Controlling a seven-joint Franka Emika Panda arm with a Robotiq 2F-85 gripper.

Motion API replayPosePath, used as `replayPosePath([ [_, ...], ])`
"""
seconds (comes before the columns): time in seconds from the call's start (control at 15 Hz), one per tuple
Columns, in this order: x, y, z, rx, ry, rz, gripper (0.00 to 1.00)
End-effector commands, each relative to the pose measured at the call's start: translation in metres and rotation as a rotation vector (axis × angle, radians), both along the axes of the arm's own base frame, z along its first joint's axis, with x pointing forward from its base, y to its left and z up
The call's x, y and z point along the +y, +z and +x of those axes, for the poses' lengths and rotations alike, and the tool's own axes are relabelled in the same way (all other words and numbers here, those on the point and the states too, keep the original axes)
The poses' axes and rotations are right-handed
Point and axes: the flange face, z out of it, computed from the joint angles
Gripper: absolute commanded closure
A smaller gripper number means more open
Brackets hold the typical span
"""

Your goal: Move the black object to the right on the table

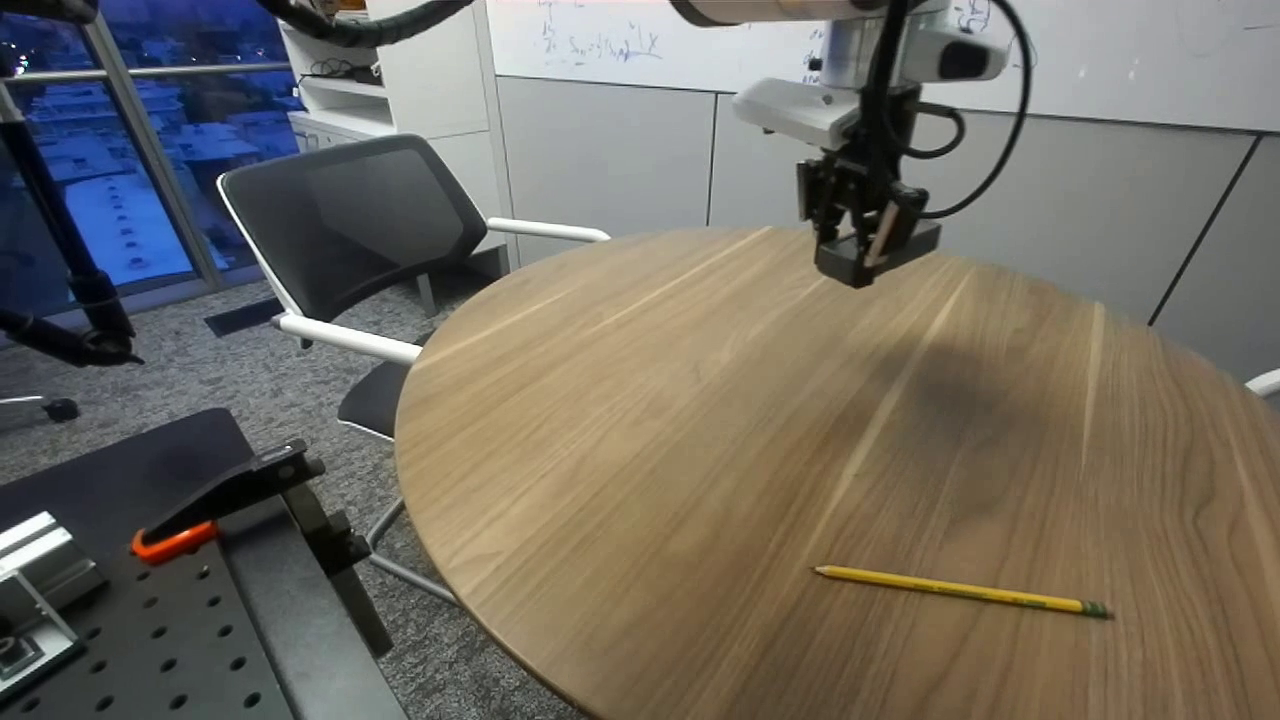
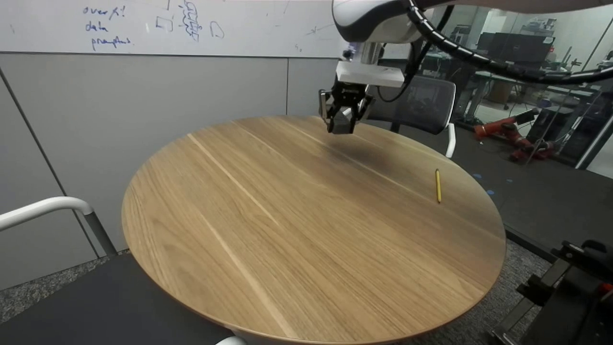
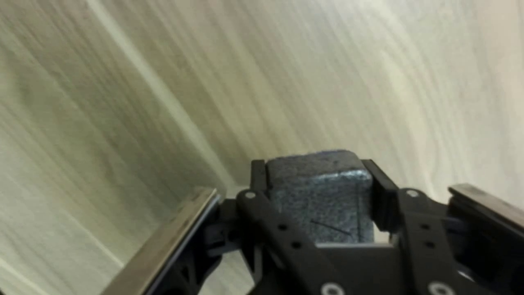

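Observation:
The black object is a small dark grey-black block with rounded edges. My gripper is shut on it, one finger pad against each side. In an exterior view the black object hangs level below the gripper, above the far part of the round wood-grain table. The block and the gripper also show in an exterior view, above the far edge area of the table. A blurred shadow lies on the tabletop below. The block's rear part is hidden by the gripper in the wrist view.
A yellow pencil lies on the table, also visible in an exterior view. A mesh chair stands by the table edge. A black perforated metal bench with a clamp stands beside the table. A whiteboard wall is behind.

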Motion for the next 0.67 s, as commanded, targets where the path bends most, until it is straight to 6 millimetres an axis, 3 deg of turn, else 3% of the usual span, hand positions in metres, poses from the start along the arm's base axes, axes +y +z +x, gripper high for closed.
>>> replayPosePath([
  [0.0, 0.064, -0.031, -0.011, 0.067, 0.192, -0.02, 0.67],
  [0.47, 0.187, -0.12, -0.06, 0.228, 0.545, -0.068, 0.67],
  [0.6, 0.217, -0.128, -0.072, 0.244, 0.641, -0.109, 0.67],
])
